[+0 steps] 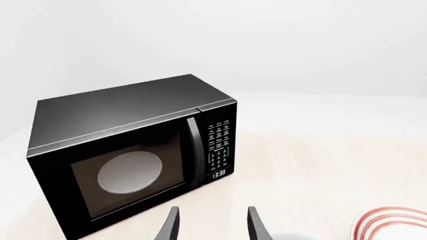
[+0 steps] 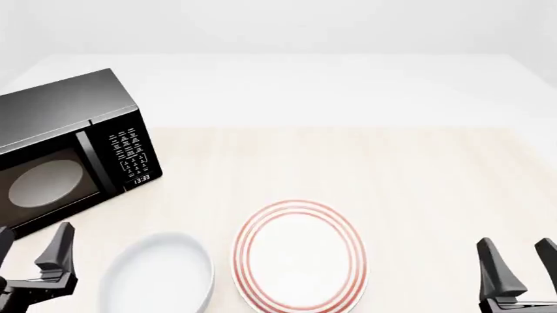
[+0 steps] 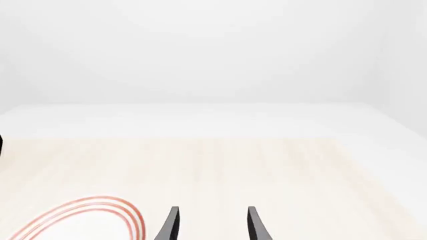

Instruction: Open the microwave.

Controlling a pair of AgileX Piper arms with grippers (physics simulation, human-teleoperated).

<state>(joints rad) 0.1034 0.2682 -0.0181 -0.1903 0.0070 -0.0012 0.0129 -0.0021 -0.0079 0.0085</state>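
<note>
In your left wrist view the microwave [image 1: 127, 155] fills much of the picture: a large black box with a matte top, its door closed, a dark window through which you can see the pale round turntable [image 1: 130, 172], and a slim vertical bar handle [image 1: 194, 150] running down the door's edge next to the button panel [image 1: 219, 145]. The panel carries rows of small white markings too fine to read, and beneath them the clock display [image 1: 219, 174] reads 13:33. Your left tool [image 1: 212, 222] shows two dark fingers spread apart with nothing between them, short of the microwave and not touching it; a red-ringed plate [image 1: 390, 225] peeks in at the corner. In the front view the microwave [image 2: 65, 150] stands at the far left of the pale wooden bench [image 2: 366, 163], turned at an angle so the door faces the left arm, and the same 13:33 is legible. A white bowl [image 2: 156, 277] and the red-ringed plate [image 2: 299, 257] lie side by side on the near part of the bench. The left tool [image 2: 30, 251] sits just in front of the microwave's door, spread open; your right tool [image 2: 520, 264] is well apart at the near right, also spread and empty. In the right wrist view the right tool [image 3: 212, 222] points over bare bench, fingers apart, with the plate's rim [image 3: 87, 215] beside it.
</note>
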